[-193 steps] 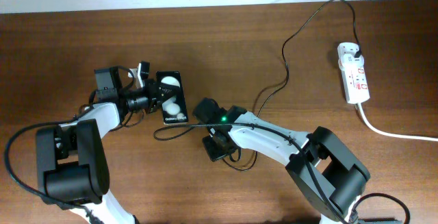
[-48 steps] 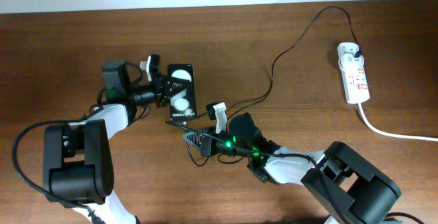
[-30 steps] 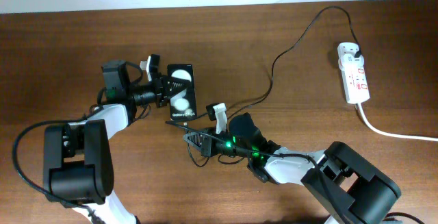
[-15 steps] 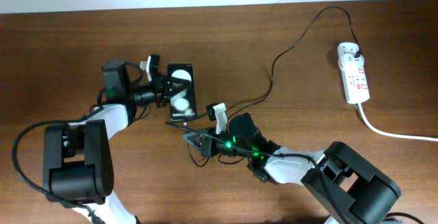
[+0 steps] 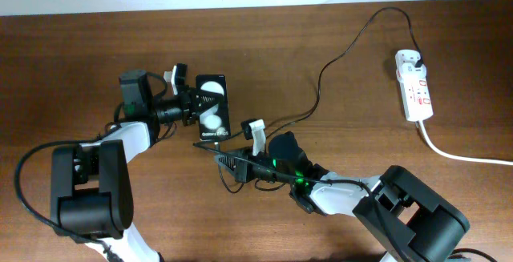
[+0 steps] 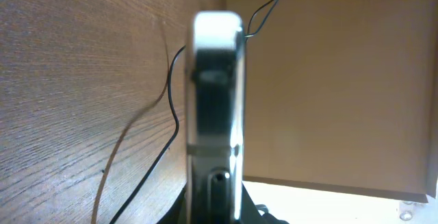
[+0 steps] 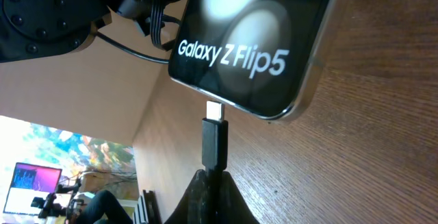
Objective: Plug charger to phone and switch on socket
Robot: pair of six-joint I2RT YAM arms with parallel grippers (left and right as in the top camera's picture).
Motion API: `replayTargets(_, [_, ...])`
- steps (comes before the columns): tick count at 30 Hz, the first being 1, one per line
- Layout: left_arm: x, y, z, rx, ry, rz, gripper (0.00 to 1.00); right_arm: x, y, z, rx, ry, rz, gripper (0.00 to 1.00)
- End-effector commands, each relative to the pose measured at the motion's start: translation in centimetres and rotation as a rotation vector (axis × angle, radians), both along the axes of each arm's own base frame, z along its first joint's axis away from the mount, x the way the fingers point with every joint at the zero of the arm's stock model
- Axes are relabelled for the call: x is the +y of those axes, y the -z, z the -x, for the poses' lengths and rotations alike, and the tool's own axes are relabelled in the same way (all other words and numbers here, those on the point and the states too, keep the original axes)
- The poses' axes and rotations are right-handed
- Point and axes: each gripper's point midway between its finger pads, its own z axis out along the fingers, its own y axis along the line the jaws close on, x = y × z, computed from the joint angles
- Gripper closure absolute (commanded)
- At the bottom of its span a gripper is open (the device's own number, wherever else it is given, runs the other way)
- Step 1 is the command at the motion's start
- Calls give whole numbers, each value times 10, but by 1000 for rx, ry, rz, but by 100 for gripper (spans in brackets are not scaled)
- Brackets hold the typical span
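In the left wrist view the glossy black rectangular phone (image 6: 215, 101) appears edge-on, close and blurred, and the fingers around it cannot be made out. In the right wrist view the phone is cut off at the top. The silver tip of the small black connector (image 7: 213, 140) sits outside the port, just below the phone's lower edge. The left gripper (image 5: 195, 106) is clamped on the phone's side at the left-centre of the brown wooden table (image 5: 80, 46). The right gripper (image 7: 205, 183) is pinched narrow on the connector of the long thin black charger cable (image 5: 320, 86). The white elongated power strip (image 5: 415, 86) lies well apart at the right, with the cable's black plug (image 5: 418, 56) at its far end.
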Motion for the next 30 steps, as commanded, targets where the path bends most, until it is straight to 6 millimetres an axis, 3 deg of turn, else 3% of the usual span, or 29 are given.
replayTargets(1, [0,-16,1,-44,9,7,100,1,-13,-8,-42,22,-17,96])
replayTargets(8, [0,-16,1,-44,9,7,100,4,-20,-5,-56,-4,-42,96])
replayTargets(20, [0,-16,2,-14,7,18,100,2,-11,-6,-32,12,-12,96])
replayTargets(25, [0,-16,2,-16,7,17,100,6,-23,-2,-63,-24,-57,96])
replayTargets(30, [0,-16,2,-15,8,18,100,3,-15,-6,-45,7,-27,96])
